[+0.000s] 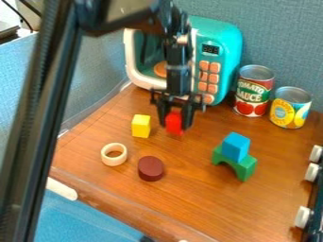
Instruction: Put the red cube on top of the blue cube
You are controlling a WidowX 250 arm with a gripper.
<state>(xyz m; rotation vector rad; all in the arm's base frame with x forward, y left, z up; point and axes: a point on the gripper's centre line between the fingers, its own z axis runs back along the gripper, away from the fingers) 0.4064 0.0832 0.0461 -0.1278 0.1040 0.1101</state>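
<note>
The black gripper (174,120) points down near the middle of the table, in front of the toy microwave. Its two fingers are shut on the red cube (174,122), one on each side. Whether the cube touches the wood below cannot be told. To the right and closer to the camera, the blue cube (236,147) rests on top of a green arch block (234,162), slightly turned.
Left of the gripper stands a yellow block (140,126). Nearer the front are a pale ring (114,154) and a dark red cylinder (150,168). A teal toy microwave (217,56) and two cans (254,90) line the back; white knobs (302,216) edge the right side.
</note>
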